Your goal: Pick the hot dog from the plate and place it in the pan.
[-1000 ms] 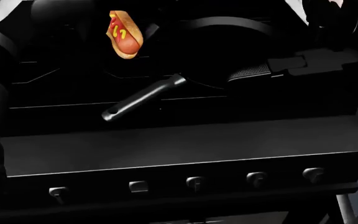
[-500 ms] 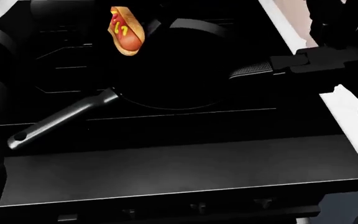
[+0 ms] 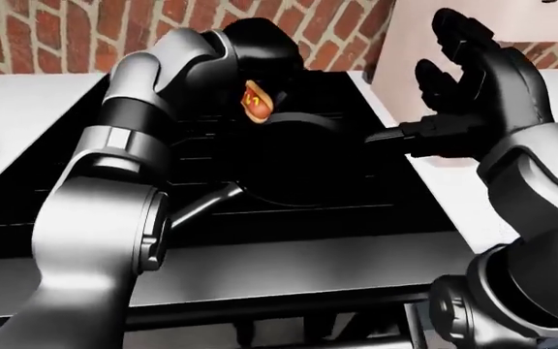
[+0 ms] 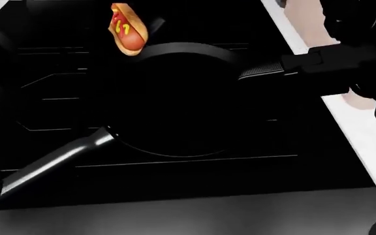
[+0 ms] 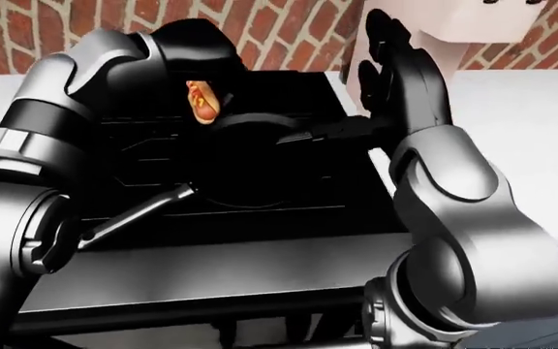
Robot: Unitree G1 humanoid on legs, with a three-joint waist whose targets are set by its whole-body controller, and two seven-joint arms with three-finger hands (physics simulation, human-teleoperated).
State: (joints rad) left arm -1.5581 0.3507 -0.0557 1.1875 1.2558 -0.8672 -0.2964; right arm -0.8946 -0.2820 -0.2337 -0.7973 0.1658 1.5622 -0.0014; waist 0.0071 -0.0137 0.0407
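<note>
1. Left robot hand (image 3: 250, 54) is closed round the hot dog (image 4: 126, 28), gripping its upper end; the dark fingers are hard to separate from the black stove (image 3: 356, 182) behind them.
2. Hot dog hangs in the air, sausage and mustard facing the camera, just over the far rim of the pan (image 4: 181, 98) in the head view. Not yet inside.
3. Handling, as I judge it: light, soft bun that squashes under a tight grip; the sausage could slip out of the bun. Best held across the bun's sides, near the middle.
4. Right robot hand (image 3: 473, 80) is wide open, fingers spread upward, holding nothing; it stands beside the pan on the right of the view.
5. Pan handle (image 4: 51, 161) points to lower left. Pale tabletop (image 3: 27, 109) flanks the stove.
</note>
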